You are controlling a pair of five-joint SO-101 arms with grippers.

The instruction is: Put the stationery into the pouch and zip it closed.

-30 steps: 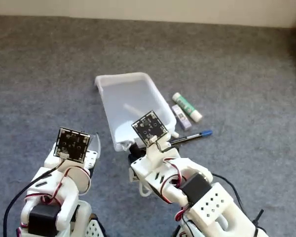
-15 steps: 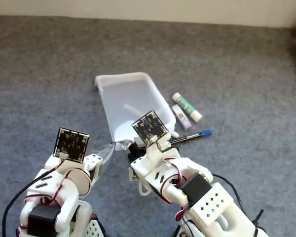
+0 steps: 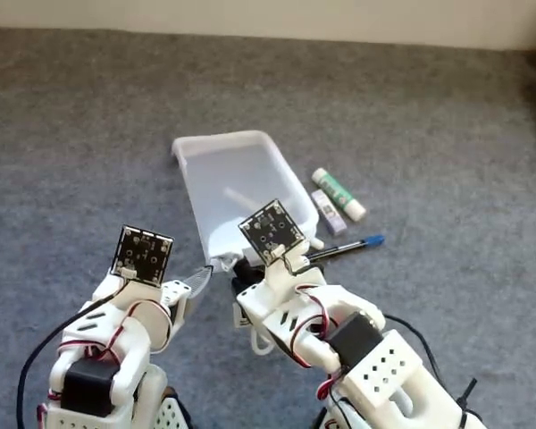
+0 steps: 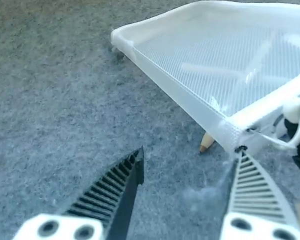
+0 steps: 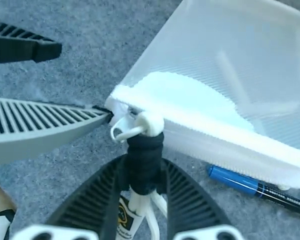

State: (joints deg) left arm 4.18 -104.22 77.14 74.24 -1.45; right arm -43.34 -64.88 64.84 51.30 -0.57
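Right, we're at the zipper stage, and I'd call it early in the task. The pouch lies flat on the grey carpet, its near corner between my two arms. The glue stick, a small pale block and the blue pen sit outside it, just off its right edge.

My right gripper is clamped narrow on the black zipper pull at that near corner, the white ring poking out above the jaws. That arm is stretched low and forward, wrist over the pouch's near end.

My left gripper is spread wide, holding nothing. It's angled down at the carpet, and its pale finger looks to be touching the pouch corner, the dark one well apart. A pencil tip peeks out from under the pouch edge there.

Next, as I read it, the left jaws need to close on that corner fabric — a firm brace — so the right arm can draw the pull along without dragging the pouch across the carpet. The risk: a mesh corner that slips out of a shallow pinch.
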